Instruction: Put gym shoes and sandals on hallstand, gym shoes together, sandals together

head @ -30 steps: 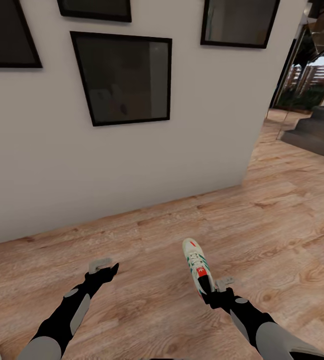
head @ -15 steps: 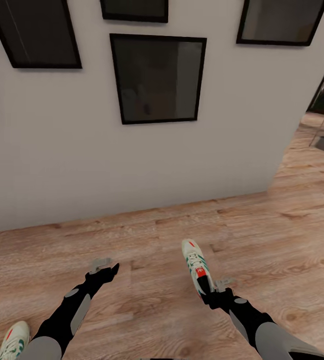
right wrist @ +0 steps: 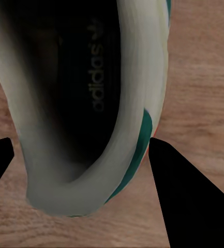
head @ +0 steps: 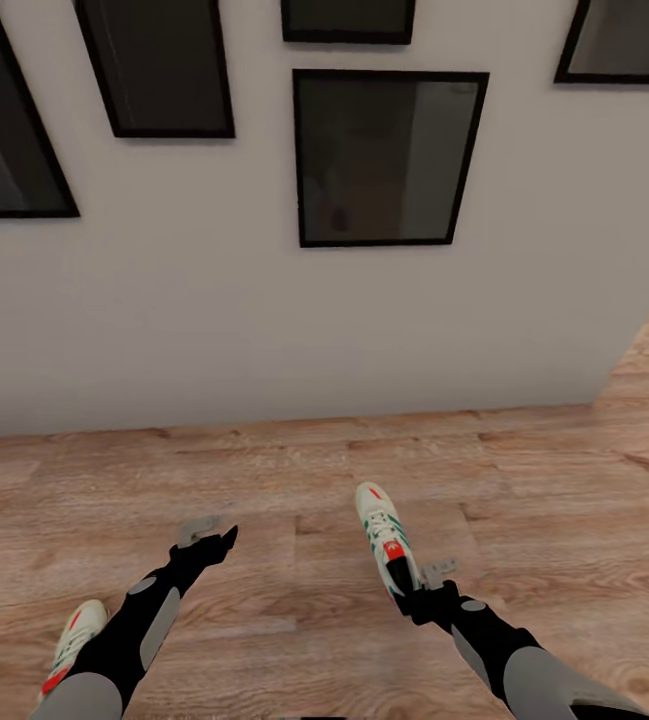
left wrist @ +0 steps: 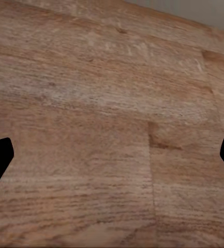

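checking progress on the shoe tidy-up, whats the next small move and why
Probably keep turning the base to find the hallstand: the right gripper is shut on one gym shoe, the left gripper is open and empty, and ahead stands a wall, no rack.

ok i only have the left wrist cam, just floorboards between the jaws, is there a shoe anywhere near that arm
observer: yes, a gym shoe lies on the corridor floor at the head view's lower left, partly behind the left arm.
operator: and the right arm, holding anything
observer: the right jaws are shut on the other gym shoe, gripped at its heel end, toe pointing away from the robot.
operator: what's ahead of us
observer: a white wall hung with dark framed pictures, meeting the floor just past the held shoe.
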Controlling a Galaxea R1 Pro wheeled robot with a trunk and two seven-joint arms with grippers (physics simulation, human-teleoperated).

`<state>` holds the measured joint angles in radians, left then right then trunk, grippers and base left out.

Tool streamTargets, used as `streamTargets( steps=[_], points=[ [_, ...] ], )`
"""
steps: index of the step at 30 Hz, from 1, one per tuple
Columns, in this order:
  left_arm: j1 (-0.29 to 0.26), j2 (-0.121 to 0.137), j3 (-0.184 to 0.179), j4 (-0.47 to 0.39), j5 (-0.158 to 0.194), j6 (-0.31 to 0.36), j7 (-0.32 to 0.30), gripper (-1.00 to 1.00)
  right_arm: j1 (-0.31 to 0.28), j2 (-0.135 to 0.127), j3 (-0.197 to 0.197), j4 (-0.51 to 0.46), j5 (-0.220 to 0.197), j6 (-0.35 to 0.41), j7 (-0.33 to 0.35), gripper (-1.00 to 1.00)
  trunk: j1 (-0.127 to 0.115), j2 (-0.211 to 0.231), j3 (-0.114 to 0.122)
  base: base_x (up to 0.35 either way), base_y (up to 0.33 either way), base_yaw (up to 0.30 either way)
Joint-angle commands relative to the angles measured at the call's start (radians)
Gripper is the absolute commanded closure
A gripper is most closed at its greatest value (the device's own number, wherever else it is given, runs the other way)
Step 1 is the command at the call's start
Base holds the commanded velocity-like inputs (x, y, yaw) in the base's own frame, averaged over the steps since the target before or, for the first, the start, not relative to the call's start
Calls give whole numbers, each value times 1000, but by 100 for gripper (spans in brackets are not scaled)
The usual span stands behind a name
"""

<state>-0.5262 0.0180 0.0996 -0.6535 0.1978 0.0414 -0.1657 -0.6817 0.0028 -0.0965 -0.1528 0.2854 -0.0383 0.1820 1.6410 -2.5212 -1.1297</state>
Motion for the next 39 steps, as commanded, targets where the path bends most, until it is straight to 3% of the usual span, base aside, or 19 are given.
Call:
streamTargets(
  steps=[1, 11, 19, 39],
  points=[
    [0, 0, 0, 0, 0, 0, 0, -100, 0, 0, 1, 0, -2, 0, -2, 100, 0, 0, 0, 0, 0, 289],
    [0, 1, 0, 0, 0, 0, 0, -100, -1, 0, 4, 1, -2, 0, -1, 100, 0, 0, 0, -38, 79, 226],
    [0, 3, 0, 0, 0, 0, 0, -100, -1, 0, 4, 1, -2, 0, -1, 100, 0, 0, 0, -76, 153, 34],
    [0, 5, 0, -1, 0, 0, 0, -100, -1, 0, 4, 1, -2, 0, -1, 100, 0, 0, 0, -5, 10, 2]
  ],
)
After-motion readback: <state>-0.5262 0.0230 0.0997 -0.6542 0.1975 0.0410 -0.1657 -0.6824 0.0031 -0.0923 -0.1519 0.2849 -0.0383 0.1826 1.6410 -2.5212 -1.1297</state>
